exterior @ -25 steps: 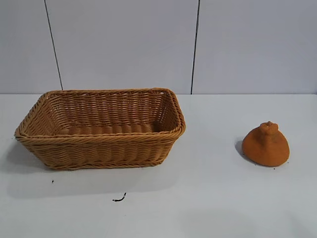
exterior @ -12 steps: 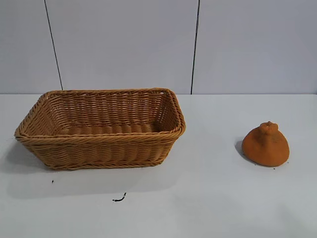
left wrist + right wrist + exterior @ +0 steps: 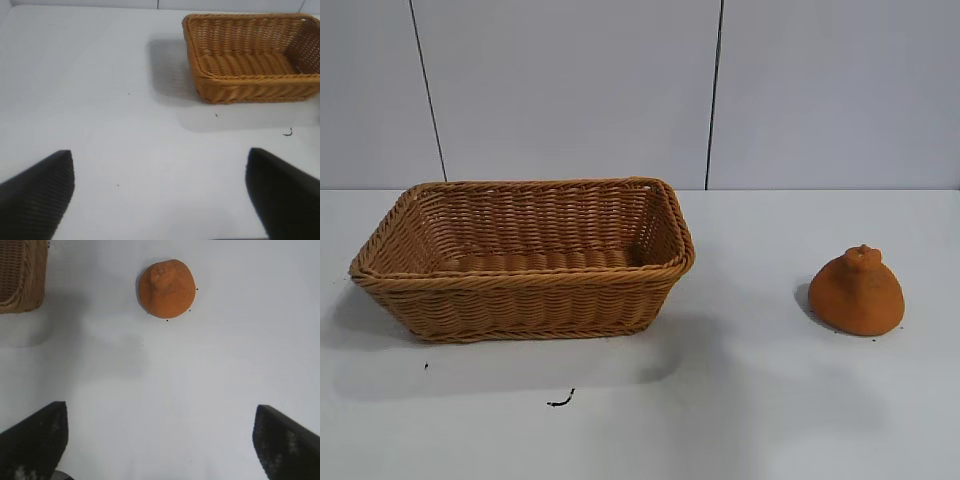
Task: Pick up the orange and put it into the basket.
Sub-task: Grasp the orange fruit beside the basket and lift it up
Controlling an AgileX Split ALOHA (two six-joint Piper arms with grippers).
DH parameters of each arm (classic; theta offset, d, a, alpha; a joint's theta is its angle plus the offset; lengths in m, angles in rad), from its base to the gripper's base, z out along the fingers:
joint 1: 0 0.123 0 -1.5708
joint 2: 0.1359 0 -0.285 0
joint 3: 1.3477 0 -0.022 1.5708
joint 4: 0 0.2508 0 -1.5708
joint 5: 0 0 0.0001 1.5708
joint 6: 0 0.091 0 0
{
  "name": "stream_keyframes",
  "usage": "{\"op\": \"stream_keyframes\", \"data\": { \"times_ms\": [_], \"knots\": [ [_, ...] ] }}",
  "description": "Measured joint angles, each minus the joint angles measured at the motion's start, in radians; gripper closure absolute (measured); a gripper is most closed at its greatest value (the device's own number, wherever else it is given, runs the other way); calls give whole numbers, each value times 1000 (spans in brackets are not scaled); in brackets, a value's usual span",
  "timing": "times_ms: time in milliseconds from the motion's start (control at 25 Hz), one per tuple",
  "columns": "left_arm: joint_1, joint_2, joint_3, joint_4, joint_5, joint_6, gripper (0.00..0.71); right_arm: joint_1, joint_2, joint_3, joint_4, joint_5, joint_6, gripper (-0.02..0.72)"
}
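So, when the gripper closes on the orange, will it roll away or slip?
Probably it will not roll: the orange sits on a broad flat base on the table, with the knob up. Its skin looks matte and lumpy, so slipping seems unlikely. The sloped sides might push fingers upward, so the open right gripper should likely close low.

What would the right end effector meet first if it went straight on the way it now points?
Probably the orange. In the right wrist view it sits on the white table ahead of the open right end effector, nearly centred, with only bare table between. The basket lies off to one side. Depth is unclear.
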Motion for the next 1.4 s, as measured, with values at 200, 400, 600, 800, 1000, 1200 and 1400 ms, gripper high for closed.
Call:
{"op": "stream_keyframes", "data": {
  "times_ms": [200,400,600,800,1000,1200,1400],
  "knots": [
    [0,0,0,0,0,0,44,0,328,-201,2,-3,0,10],
    [0,0,0,0,0,0,44,0,594,-373,6,-9,0,10],
    [0,0,0,0,0,0,44,0,770,-453,7,-15,0,10],
    [0,0,0,0,0,0,44,0,897,-458,9,-25,0,10],
    [0,0,0,0,0,0,44,0,972,-458,12,-80,0,10],
    [0,0,0,0,0,0,44,0,1007,-458,13,-122,0,37],
    [0,0,0,0,0,0,44,0,1011,-458,13,-116,0,450]
  ]
}}
